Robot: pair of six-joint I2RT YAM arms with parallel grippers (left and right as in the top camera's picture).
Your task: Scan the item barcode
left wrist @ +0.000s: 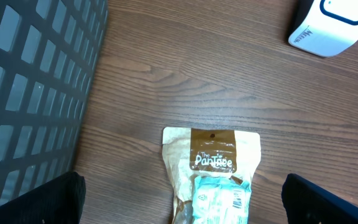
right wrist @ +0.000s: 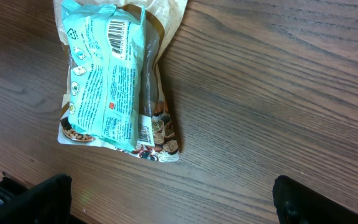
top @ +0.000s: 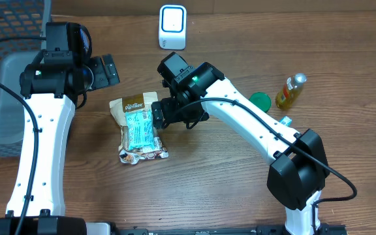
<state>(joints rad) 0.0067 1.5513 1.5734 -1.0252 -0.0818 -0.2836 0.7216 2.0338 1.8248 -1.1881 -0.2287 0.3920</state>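
The item is a brown and beige snack pouch (top: 138, 127) with a separate teal packet on top, lying flat on the wooden table, its barcode label (right wrist: 118, 35) facing up. It also shows in the left wrist view, where the pouch (left wrist: 213, 171) lies between the open fingers. My left gripper (left wrist: 182, 202) hovers open just beyond the pouch's top end. My right gripper (top: 164, 112) is open above the table at the pouch's right edge; its fingertips (right wrist: 45, 199) frame bare wood beside the pouch (right wrist: 114, 81). A white scanner (top: 173, 27) stands at the far edge, also visible as a white scanner (left wrist: 334, 25) in the left wrist view.
A dark mesh basket (top: 8, 72) stands at the left, and the same basket (left wrist: 33, 93) fills the left side of the left wrist view. A green lid (top: 260, 101) and a small yellow bottle (top: 291, 91) lie to the right.
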